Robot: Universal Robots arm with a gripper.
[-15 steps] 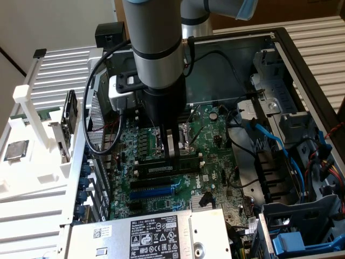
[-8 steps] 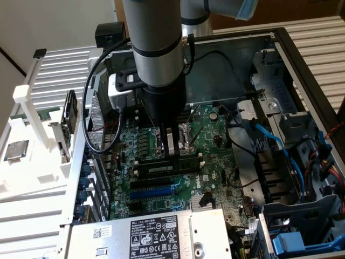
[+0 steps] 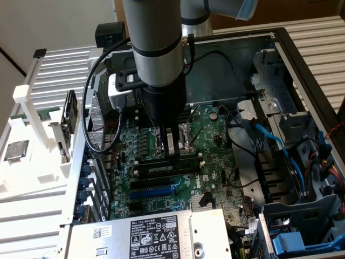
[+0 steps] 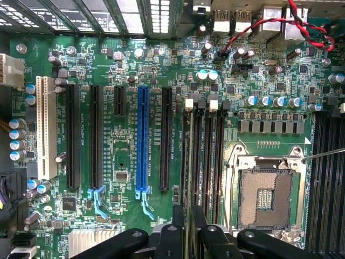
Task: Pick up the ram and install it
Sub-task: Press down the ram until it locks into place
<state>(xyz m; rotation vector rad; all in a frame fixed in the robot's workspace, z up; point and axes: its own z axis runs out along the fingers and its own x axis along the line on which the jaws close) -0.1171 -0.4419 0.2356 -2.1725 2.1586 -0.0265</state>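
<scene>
One end effector [image 3: 173, 144] hangs low inside the open computer case [image 3: 302, 59], its fingers [image 4: 178, 229] closed on the ram [image 3: 171, 168], a dark stick lying along the bank of memory slots [image 4: 204, 156] on the motherboard [image 4: 124, 65]. In the exterior view the ram sits level in a slot just beside the empty processor socket [image 4: 267, 194], with white end clips [image 4: 189, 103] at the slot ends. From the wrist view the stick appears edge-on, as a thin line running up from between the fingers into one of the black slots.

Seating looks like the step in hand, and the risks follow from that. If the stick is slightly off the slot line or tilted along its length, pushing could jam one end and leave the other proud. Whether the clips have latched cannot be told. The bare socket pins lie close by, so a sideways slip of the fingers could harm them.
</scene>
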